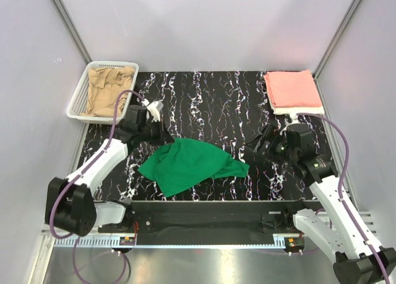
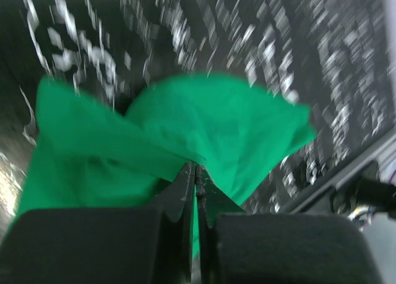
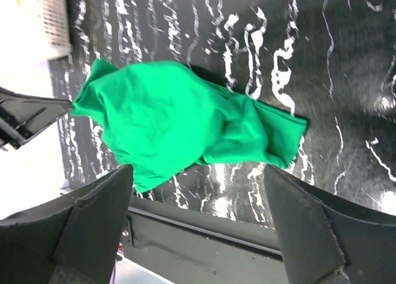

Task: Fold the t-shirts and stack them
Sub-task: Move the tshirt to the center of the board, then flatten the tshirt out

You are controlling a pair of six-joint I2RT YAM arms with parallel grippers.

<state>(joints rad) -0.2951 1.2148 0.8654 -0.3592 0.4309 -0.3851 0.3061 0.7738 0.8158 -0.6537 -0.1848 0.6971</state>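
Observation:
The bright green t-shirt point(image 1: 189, 165) lies crumpled on the black marbled table, near the front middle. My left gripper point(image 1: 162, 135) is at its far left edge, shut on a fold of the cloth. The left wrist view shows the jaws closed point(image 2: 197, 172) with green cloth point(image 2: 185, 123) pinched between them. My right gripper point(image 1: 257, 149) is open and empty, just right of the shirt's right end. In the right wrist view point(image 3: 198, 216) the green t-shirt point(image 3: 179, 120) lies beyond the spread fingers. The salmon pink t-shirt point(image 1: 292, 89) lies folded on a white one point(image 1: 303, 111) at the back right. The tan-beige t-shirt point(image 1: 110, 89) is in the basket.
The white mesh basket point(image 1: 79, 98) stands at the back left corner and shows in the right wrist view point(image 3: 55, 18). Grey walls with metal posts close in the table on three sides. A black rail point(image 1: 210, 210) runs along the front edge.

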